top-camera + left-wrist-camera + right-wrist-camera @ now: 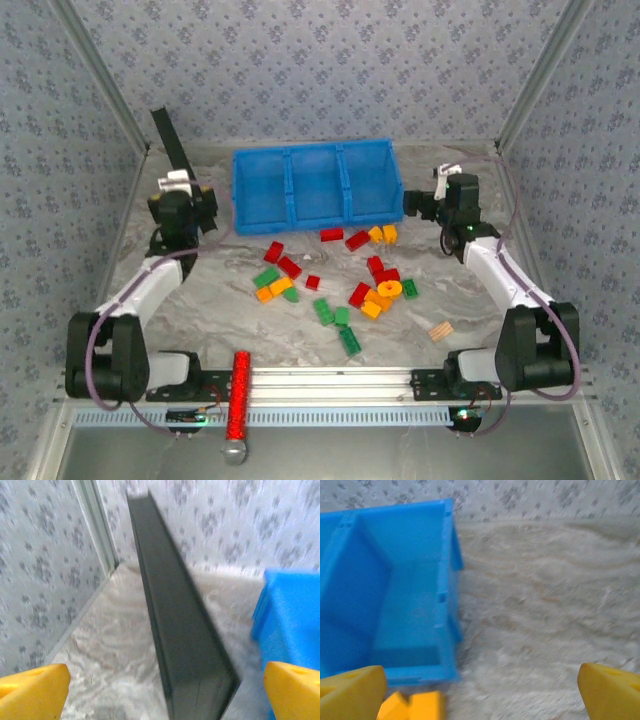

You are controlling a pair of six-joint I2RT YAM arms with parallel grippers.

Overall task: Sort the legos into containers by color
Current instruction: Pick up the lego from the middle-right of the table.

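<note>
While left gripper [186,198] and right gripper [413,206] hang empty, fingers apart | I fear right gripper clipping blue bin [262,217] reaching legos [382,235].

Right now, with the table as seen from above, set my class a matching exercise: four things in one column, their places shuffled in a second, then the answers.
Things
1. blue bin
2. tan block
3. round orange lego
4. red studded bar

Places
a. lying across the metal rail at the near edge
b. at the far side of the table
c. alone, right of the pile
d. within the pile of legos

Pairs: 1-b, 2-c, 3-d, 4-a
</note>
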